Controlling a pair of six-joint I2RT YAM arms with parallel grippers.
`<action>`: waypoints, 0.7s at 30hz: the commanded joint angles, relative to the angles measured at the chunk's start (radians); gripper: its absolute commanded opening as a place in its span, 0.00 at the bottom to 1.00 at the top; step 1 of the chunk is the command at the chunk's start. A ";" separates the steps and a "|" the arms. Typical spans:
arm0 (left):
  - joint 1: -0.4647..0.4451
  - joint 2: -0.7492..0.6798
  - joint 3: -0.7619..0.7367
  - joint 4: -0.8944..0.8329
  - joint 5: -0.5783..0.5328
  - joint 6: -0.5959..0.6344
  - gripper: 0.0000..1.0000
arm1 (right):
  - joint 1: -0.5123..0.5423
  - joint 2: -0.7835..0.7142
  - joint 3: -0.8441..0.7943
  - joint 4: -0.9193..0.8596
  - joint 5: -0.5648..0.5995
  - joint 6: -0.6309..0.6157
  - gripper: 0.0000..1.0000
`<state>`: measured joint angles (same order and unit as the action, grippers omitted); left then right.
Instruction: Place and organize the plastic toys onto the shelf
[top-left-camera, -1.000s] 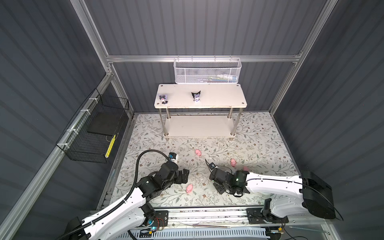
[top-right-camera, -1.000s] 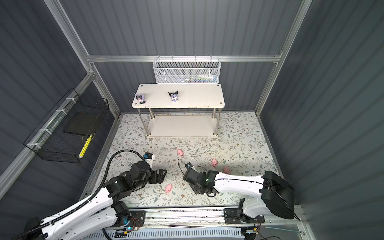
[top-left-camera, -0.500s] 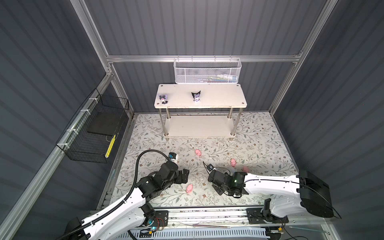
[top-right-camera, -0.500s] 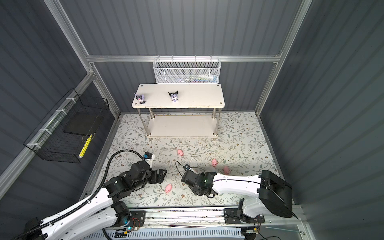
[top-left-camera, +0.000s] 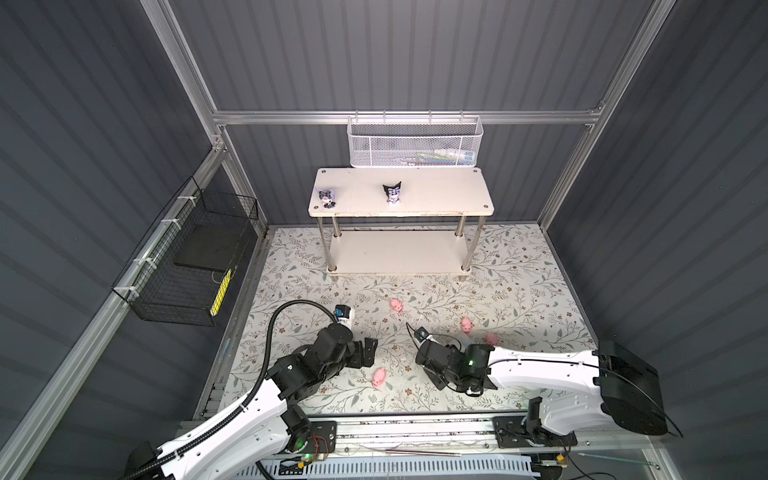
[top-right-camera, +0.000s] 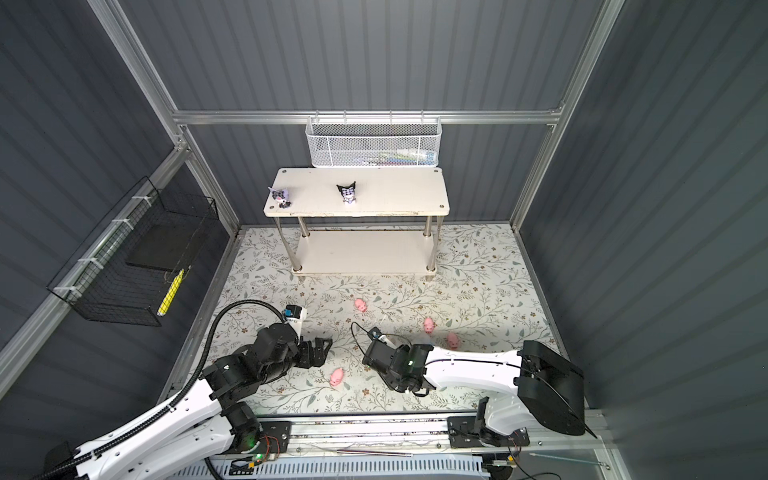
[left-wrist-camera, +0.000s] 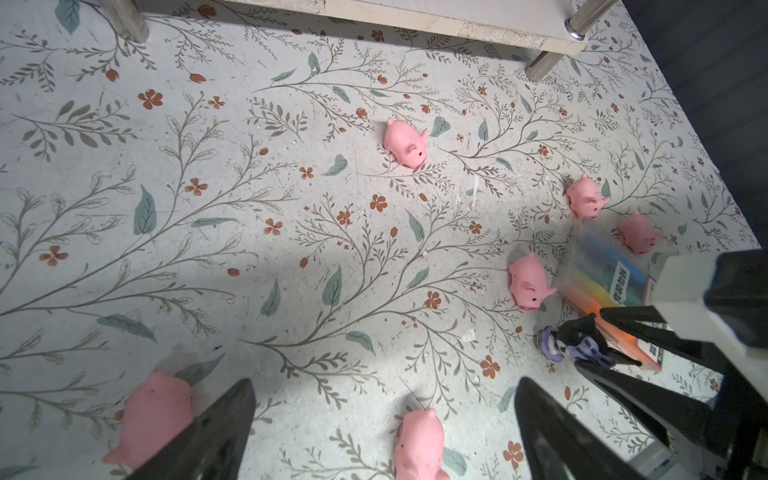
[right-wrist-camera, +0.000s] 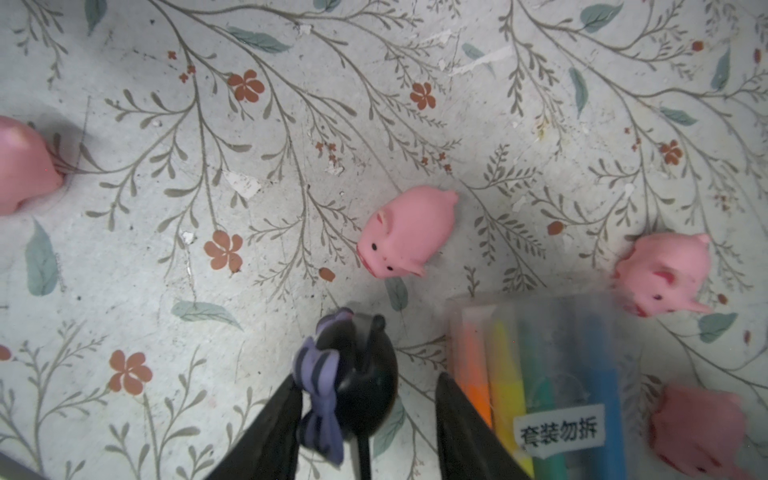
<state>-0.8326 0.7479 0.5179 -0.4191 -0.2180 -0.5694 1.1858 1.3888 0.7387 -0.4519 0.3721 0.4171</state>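
Observation:
The white shelf (top-left-camera: 436, 195) stands at the back with two black-and-purple figurines (top-left-camera: 326, 197) (top-left-camera: 392, 193) on its top board. A third figurine (right-wrist-camera: 357, 365) lies on the floral mat between the jaws of my right gripper (right-wrist-camera: 365, 380). One finger (right-wrist-camera: 286, 407) touches its purple bow, and a gap separates the other finger from it. Several pink pigs (top-left-camera: 397, 305) (top-left-camera: 467, 325) (top-left-camera: 379, 377) lie scattered on the mat. My left gripper (left-wrist-camera: 384, 384) is wide open low over the mat, with nothing between its fingers.
A pack of coloured markers (right-wrist-camera: 552, 374) lies right beside my right gripper and the figurine. A white mesh basket (top-left-camera: 415, 143) hangs behind the shelf. A black wire basket (top-left-camera: 187, 266) hangs on the left wall. The shelf's lower board (top-left-camera: 399, 251) is bare.
My right gripper's jaws have spread apart around the figurine, and that arm has shifted slightly left. The left arm has moved slightly.

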 joint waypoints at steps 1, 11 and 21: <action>-0.006 -0.010 0.018 -0.023 -0.012 -0.004 0.97 | 0.003 -0.014 -0.010 -0.013 0.019 0.019 0.56; -0.006 0.001 0.024 -0.014 -0.004 0.000 0.97 | 0.009 -0.024 -0.016 -0.058 0.028 0.088 0.65; -0.005 0.000 0.034 -0.019 -0.001 0.009 0.97 | 0.011 -0.019 -0.015 -0.113 0.034 0.155 0.67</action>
<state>-0.8326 0.7483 0.5201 -0.4259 -0.2176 -0.5694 1.1931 1.3788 0.7303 -0.5213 0.3893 0.5381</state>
